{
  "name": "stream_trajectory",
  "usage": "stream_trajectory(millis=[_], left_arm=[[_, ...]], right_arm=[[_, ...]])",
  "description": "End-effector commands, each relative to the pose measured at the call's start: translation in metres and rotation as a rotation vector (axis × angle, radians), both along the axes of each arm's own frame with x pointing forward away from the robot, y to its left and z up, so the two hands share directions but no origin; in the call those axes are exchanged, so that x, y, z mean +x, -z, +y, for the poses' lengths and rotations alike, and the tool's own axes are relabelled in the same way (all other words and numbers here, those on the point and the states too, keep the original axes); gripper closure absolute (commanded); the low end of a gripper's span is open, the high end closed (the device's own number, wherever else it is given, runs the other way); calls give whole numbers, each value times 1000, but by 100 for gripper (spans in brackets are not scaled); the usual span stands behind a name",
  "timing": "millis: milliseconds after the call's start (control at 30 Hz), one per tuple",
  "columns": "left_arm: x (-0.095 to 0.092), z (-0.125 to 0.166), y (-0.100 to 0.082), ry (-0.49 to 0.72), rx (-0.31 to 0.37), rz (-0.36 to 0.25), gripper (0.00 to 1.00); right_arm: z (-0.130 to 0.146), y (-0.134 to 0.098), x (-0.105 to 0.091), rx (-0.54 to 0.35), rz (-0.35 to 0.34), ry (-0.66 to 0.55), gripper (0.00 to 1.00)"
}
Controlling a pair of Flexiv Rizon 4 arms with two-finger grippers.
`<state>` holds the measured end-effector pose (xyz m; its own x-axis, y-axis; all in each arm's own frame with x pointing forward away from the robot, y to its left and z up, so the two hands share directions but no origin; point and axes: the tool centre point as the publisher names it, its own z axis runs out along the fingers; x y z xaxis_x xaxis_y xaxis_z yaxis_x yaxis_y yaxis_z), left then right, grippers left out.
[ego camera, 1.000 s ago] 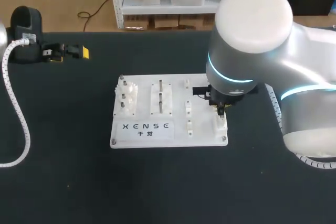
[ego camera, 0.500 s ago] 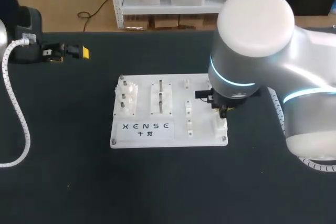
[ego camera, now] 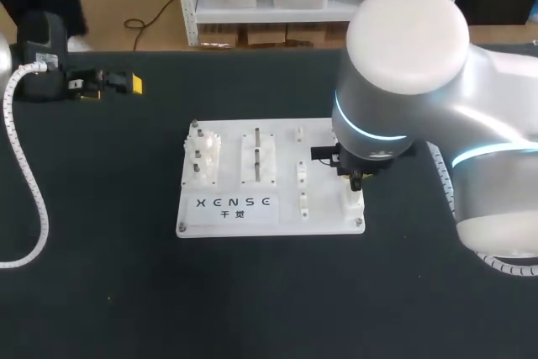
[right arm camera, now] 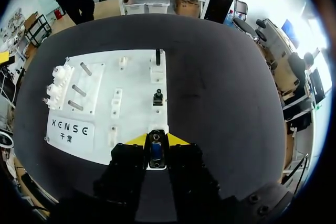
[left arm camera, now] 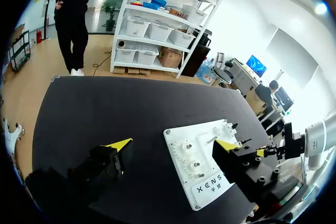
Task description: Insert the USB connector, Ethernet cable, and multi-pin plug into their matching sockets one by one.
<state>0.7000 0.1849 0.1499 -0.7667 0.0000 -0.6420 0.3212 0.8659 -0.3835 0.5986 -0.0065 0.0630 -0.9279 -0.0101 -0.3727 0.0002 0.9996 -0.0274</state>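
A white board [ego camera: 231, 216] with several small sockets and fixtures lies mid-table. My right gripper [ego camera: 356, 177] hangs over its right side, near the front right corner. In the right wrist view that gripper [right arm camera: 156, 139] is shut on the multi-pin plug [right arm camera: 156, 149], a small metal plug with a blue core, just above the board's [right arm camera: 136, 77] near edge. Ahead of it in the same column stand two black plugs in their white sockets [right arm camera: 156, 98] [right arm camera: 157, 56]. My left gripper [ego camera: 131, 84] rests far off at the back left of the table, open with nothing between its fingers [left arm camera: 118, 144].
Clear plastic fixtures with metal pins [ego camera: 202, 157] and a post block [ego camera: 257, 155] stand on the board's left half. A white spiral-wrapped cable [ego camera: 29, 199] loops along the table's left side. Black tabletop surrounds the board.
My right arm has shifted slightly to the right over the board's right side, with the plug still held. The left arm has not moved.
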Motion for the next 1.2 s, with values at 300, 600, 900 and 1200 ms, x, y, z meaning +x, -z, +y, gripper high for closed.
stream_trajectory(millis=[300, 600, 900, 1200], left_arm=[[0, 0, 0, 0, 0, 0, 0], [0, 0, 0, 0, 0, 0, 0], [0, 0, 0, 0, 0, 0, 0], [0, 0, 0, 0, 0, 0, 0]], right_arm=[[-1, 6, -3, 8, -6, -4, 100], [-4, 15, -5, 19, 2, 12, 100], [-4, 24, -3, 33, 29, 33, 100], [-1, 41, 2, 80, 124, 61, 100]])
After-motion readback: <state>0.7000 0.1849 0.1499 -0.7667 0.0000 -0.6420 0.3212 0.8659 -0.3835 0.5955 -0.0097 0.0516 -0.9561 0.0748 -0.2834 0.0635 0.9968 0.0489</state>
